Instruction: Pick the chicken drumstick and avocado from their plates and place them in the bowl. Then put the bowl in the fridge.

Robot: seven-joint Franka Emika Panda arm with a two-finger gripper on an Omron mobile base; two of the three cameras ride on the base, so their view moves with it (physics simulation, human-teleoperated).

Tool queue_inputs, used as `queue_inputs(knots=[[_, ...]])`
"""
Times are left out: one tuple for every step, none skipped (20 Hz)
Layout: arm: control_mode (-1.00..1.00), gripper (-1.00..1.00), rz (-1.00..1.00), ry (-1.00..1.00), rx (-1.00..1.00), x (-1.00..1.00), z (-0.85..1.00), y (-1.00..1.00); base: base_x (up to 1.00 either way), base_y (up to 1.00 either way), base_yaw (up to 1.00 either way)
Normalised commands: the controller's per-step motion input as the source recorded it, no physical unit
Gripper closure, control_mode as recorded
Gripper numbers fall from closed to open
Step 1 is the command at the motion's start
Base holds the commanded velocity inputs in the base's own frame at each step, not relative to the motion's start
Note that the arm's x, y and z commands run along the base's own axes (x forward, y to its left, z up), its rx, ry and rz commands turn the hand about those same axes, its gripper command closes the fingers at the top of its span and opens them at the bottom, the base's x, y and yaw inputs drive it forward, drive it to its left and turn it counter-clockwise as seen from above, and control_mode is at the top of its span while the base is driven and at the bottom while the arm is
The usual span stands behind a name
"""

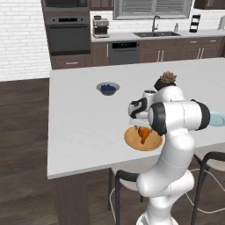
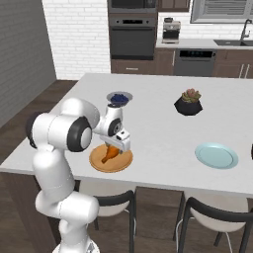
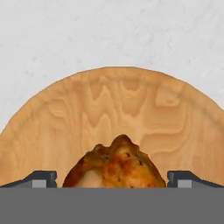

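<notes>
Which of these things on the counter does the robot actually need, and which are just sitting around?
Needed: chicken drumstick, its wooden plate, the blue-green plate.

Just lying about: bowl of blueberries, potted succulent, coffee machine, sink.

Place: a home kitchen, rendered.
Far wall: white brick, a built-in black oven [image 1: 68, 37], a dishwasher [image 1: 123, 52], a sink with faucet [image 1: 157, 33] under a window, a coffee machine [image 1: 100, 27].
Middle: a pale counter [image 1: 79, 123] with dark stools [image 2: 118, 205] tucked beneath.
Floor: dark wood planks.
</notes>
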Motion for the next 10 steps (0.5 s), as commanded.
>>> queue_inputs(knots=[[-1.00, -1.00, 0.19, -0.05, 0.00, -0.11, 0.00, 0.01, 0.00, 0.00, 0.00], [-1.00, -1.00, 0.22, -0.05, 0.00, -0.17, 0.00, 0.05, 0.00, 0.00, 0.00], [-1.00, -1.00, 0.24, -0.04, 0.00, -0.24, 0.00, 0.06, 0.00, 0.00, 0.00], [-1.00, -1.00, 0.23, 0.00, 0.00, -0.29, 0.00, 0.06, 0.00, 0.00, 0.00], [-1.00, -1.00, 0.23, 0.00, 0.00, -0.34, 0.00, 0.01, 0.00, 0.00, 0.00], [-1.00, -1.00, 0.23, 0.00, 0.00, -0.36, 0.00, 0.01, 0.00, 0.00, 0.00], [-1.00, -1.00, 0.22, 0.02, 0.00, -0.29, 0.00, 0.11, 0.00, 0.00, 0.00], [-1.00, -1.00, 0.21, 0.05, 0.00, -0.24, 0.00, 0.17, 0.00, 0.00, 0.00], [-1.00, -1.00, 0.21, 0.07, 0.00, -0.18, 0.00, 0.14, 0.00, 0.00, 0.00], [-1.00, -1.00, 0.19, 0.07, -0.01, -0.09, 0.00, 0.08, 0.00, 0.00, 0.00]])
